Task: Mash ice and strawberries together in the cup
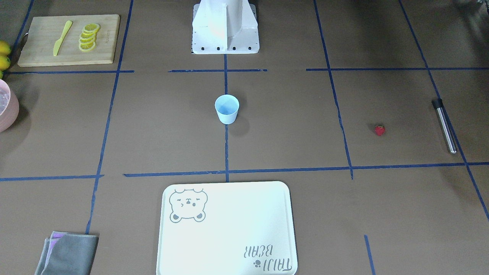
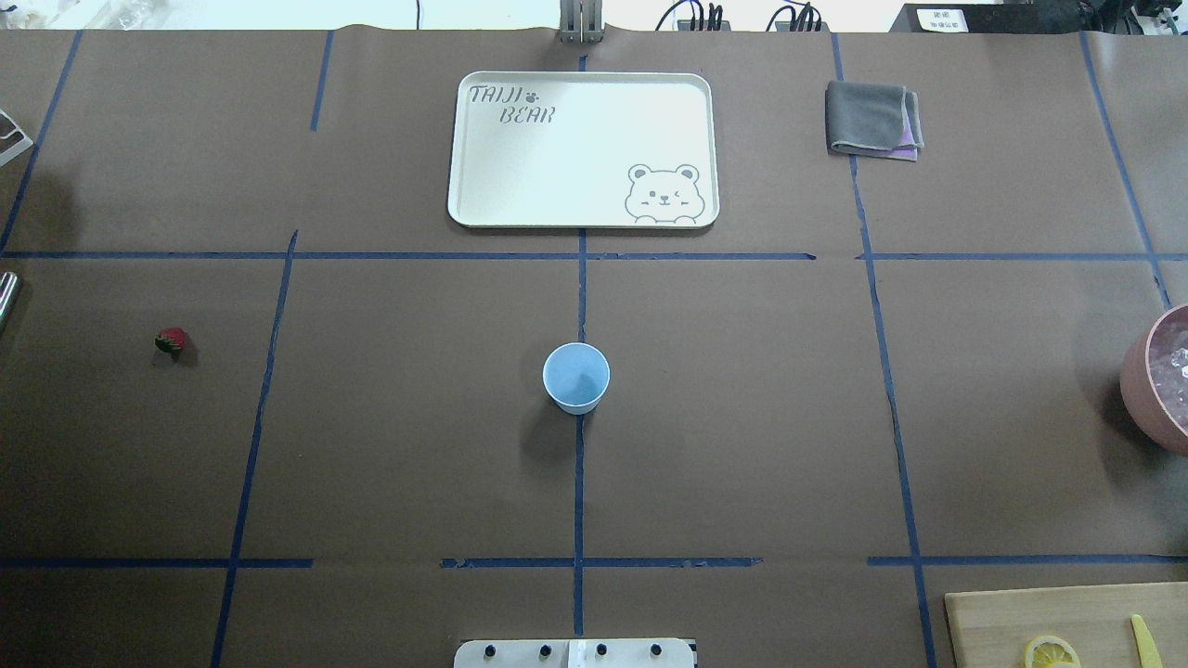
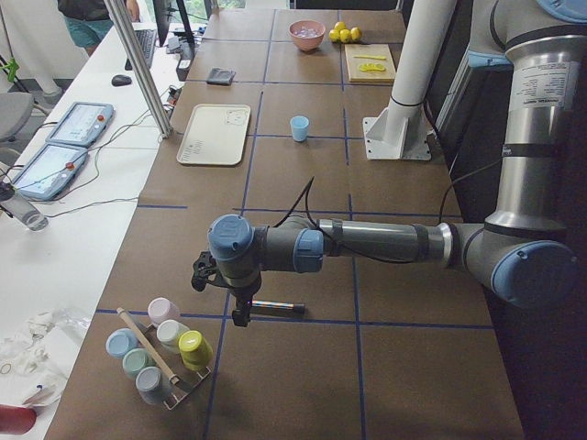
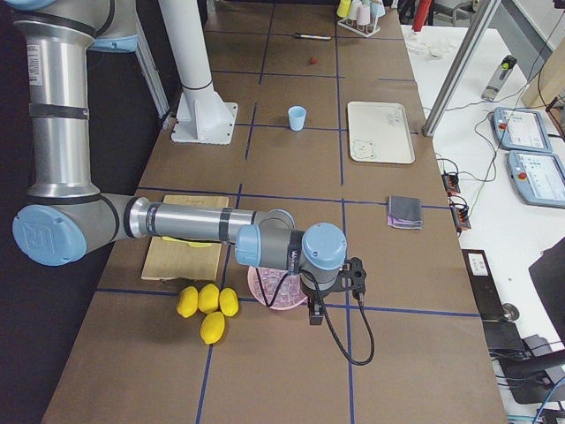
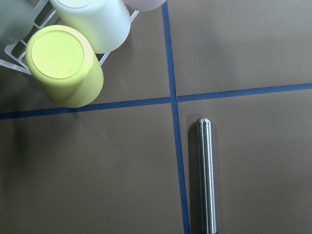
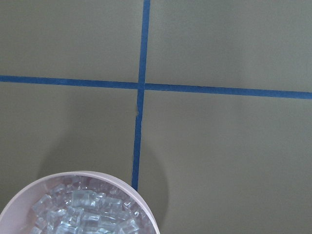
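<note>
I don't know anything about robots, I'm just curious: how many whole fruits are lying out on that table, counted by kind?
Lemons: 4
Strawberry: 1
Total: 5

A steel rod (image 5: pixel 206 175) lies beside a blue tape line (image 5: pixel 178 161); upturned yellow cup (image 5: pixel 64 66) and white cup (image 5: pixel 97 22) sit upper left

I'm looking at a robotics lab: the bench (image 2: pixel 418 445) is papered brown and gridded with blue tape (image 2: pixel 579 482), with a white arm pedestal (image 1: pixel 225 26) and teach pendants (image 3: pixel 81 124) on a side table (image 3: pixel 37 257).
</note>
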Controlling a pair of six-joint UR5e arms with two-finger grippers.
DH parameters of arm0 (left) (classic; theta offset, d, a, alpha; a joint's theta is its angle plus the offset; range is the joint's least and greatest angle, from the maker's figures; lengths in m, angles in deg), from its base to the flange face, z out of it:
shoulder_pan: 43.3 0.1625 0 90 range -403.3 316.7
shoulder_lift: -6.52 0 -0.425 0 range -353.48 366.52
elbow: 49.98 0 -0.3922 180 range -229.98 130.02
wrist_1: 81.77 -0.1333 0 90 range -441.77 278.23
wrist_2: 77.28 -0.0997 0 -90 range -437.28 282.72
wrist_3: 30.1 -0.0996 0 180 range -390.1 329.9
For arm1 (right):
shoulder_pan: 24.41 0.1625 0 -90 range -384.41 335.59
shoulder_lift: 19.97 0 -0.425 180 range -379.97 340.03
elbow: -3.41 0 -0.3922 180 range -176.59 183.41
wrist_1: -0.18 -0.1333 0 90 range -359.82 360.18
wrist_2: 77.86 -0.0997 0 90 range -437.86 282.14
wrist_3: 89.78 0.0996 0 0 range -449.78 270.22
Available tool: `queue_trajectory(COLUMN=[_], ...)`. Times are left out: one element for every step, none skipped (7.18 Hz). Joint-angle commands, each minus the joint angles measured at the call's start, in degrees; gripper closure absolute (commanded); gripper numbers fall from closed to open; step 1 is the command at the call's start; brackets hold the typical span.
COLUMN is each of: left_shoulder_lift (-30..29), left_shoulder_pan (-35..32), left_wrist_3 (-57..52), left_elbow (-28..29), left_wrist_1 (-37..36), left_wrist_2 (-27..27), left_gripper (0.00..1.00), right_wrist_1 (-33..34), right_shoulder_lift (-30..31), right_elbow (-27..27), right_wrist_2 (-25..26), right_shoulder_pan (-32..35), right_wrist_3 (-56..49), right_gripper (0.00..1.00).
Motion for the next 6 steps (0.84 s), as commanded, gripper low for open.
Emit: queue_trajectory(left_shoulder_lift=[-0.09, -0.09, -0.17, -0.17, -0.17, -0.17], left_shoulder_pan=[0.00, 0.09, 0.09, 0.09, 0.09, 0.09], left_wrist_3=[0.00, 0.00, 0.00, 0.00, 0.00, 0.00], left_elbow=[-0.13, -0.13, -0.13, -0.22, -0.22, -0.48], left_wrist_1=[0.00, 0.00, 0.00, 0.00, 0.00, 0.00], left_wrist_2=[-0.04, -0.04, -0.04, -0.04, 0.05, 0.05], left_gripper=[0.00, 0.00, 0.00, 0.00, 0.00, 0.00], right_wrist_1=[-0.79, -1.66, -2.19, -2.11, -2.11, -2.20], right_shoulder_lift=[-0.09, -0.17, -0.17, -0.52, -1.05, -1.05], right_elbow=[-0.05, 0.04, 0.22, 0.39, 0.48, 1.18], right_wrist_2=[0.52, 1.92, 2.20, 2.11, 2.11, 1.94], right_shoulder_pan=[0.00, -0.87, -1.49, -1.67, -3.32, -3.86], right_wrist_3=[0.14, 1.45, 2.33, 2.87, 6.00, 8.91], right_gripper=[0.00, 0.00, 0.00, 0.00, 0.00, 0.00])
